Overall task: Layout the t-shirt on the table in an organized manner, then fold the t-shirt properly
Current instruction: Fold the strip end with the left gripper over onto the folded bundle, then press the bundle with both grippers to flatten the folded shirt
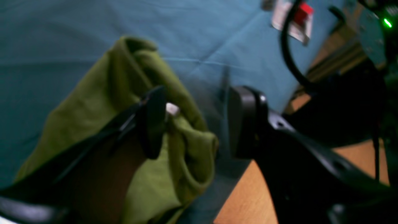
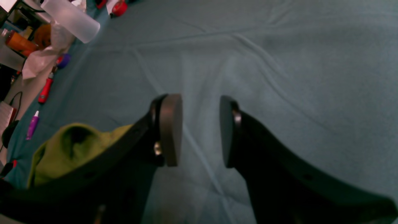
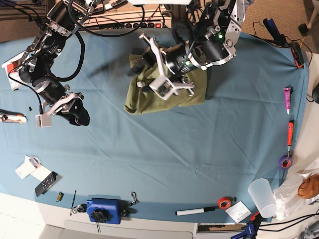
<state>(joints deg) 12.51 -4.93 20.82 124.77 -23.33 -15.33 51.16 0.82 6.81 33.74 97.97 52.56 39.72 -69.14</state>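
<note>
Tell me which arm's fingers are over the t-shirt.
The left gripper: it hangs over the t-shirt. The right gripper sits over bare table.

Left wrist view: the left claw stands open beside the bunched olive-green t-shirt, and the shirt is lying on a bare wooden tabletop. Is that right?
Not quite. The left claw does stand open beside the bunched olive-green t-shirt, but the shirt lies on the blue-teal cloth cover of the table, not on bare wood. The left wrist view shows this, and the base view agrees.
</note>
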